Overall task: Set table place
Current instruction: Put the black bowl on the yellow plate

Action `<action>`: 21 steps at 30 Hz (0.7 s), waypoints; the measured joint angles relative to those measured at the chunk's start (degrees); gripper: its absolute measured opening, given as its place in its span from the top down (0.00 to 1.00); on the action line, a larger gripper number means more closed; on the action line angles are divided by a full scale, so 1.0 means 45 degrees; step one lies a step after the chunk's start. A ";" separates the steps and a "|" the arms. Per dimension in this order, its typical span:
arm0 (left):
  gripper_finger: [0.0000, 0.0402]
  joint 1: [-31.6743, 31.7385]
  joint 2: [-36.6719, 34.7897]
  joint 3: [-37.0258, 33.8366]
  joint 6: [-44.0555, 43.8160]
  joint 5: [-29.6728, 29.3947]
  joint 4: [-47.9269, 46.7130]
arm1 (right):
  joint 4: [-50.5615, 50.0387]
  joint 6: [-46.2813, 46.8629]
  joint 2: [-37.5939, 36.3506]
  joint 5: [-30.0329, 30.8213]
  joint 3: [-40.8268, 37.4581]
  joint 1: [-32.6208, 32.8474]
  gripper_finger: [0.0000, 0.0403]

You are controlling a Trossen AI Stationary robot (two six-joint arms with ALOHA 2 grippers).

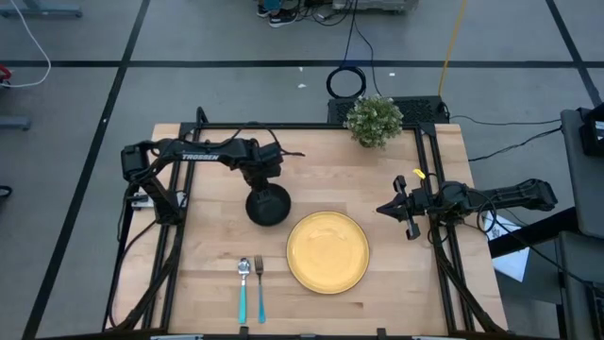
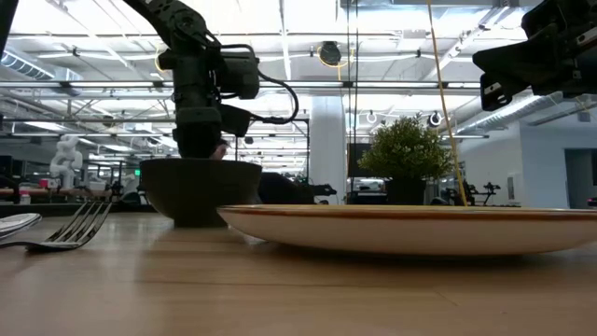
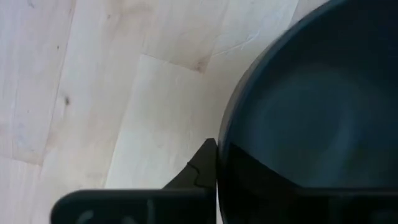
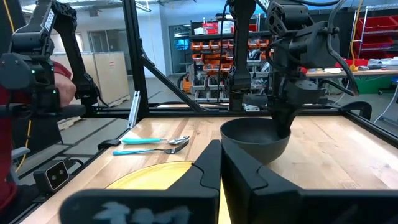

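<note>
The black bowl stands on its base on the wooden table, just beyond the far left of the round yellow plate. My left gripper comes down on the bowl's far rim and is shut on it. The spoon and the fork, both with turquoise handles, lie side by side to the left of the plate, near the table's near edge. My right gripper is shut and empty, above the table's right part, pointing toward the plate. My left gripper holds the bowl by its far rim, coming from above and pointing down. One finger stands outside the wall; the other is lost in the dark inside of the bowl. In the low view the bowl stands upright on the table.
A small green potted plant stands at the table's far edge, right of the middle. Black frame rails run along the table's left, right and far sides. Bare wood lies right of the plate and between the bowl and the plant.
</note>
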 joint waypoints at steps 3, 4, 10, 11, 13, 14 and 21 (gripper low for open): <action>0.98 0.0000 0.0000 0.0000 0.0114 0.0005 -0.0004 | 0.0000 0.0000 0.0000 -0.0005 0.0000 0.0000 1.00; 0.98 0.0000 0.0000 0.0000 0.0099 0.0005 -0.0004 | 0.0000 0.0000 0.0000 -0.0004 0.0000 0.0000 1.00; 0.99 0.0000 0.0000 0.0000 0.0125 0.0005 -0.0054 | 0.0000 0.0000 0.0001 -0.0005 0.0000 -0.0002 1.00; 0.99 0.0000 0.0000 0.0000 0.0120 0.0005 -0.0092 | 0.0000 0.0000 0.0000 -0.0005 0.0000 0.0000 1.00; 0.99 0.0000 0.0000 0.0000 0.0140 0.0133 -0.0126 | 0.0000 0.0000 0.0000 -0.0005 0.0000 0.0000 1.00; 0.99 0.0000 0.0005 0.0009 0.0151 0.0252 -0.0199 | 0.0000 0.0000 0.0000 -0.0005 0.0000 -0.0003 1.00; 0.99 -0.0296 0.0029 0.1201 0.0381 -0.0408 -0.2344 | 0.0000 0.0000 0.0005 -0.0005 0.0000 -0.0004 1.00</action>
